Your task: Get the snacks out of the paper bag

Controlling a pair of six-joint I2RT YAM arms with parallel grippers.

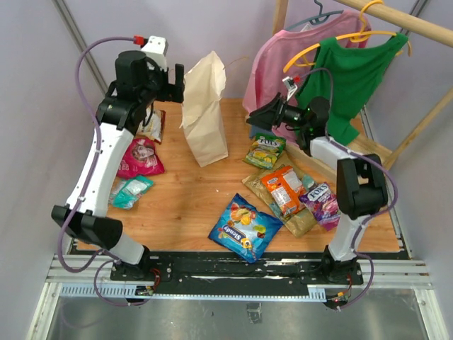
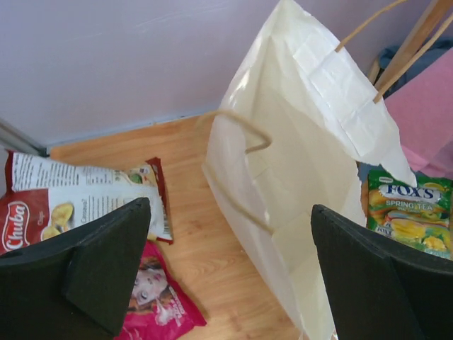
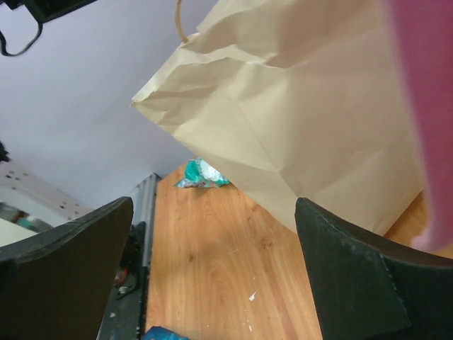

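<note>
Top external: snacks [image 1: 245, 228] are seen scattered around paper bag [image 1: 204, 113]; interior hidden, possibly emptied. Left gripper [image 1: 177, 80] and right gripper [image 1: 256, 117] are held apart, flanking bag. Mouth to be checked next.

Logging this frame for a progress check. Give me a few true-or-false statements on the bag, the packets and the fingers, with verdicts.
1. The bag stands upright. True.
2. The left fingers hold a packet. False: they are open and empty, beside the bag.
3. Of the packets, the blue packet lies nearest the arm bases. True.
4. The orange packet lies on a magenta one. False: it lies on the tan packet; the magenta packet is across the table, left of the bag.
5. The right fingers grip the bag. False: they are open and clear of it.
</note>
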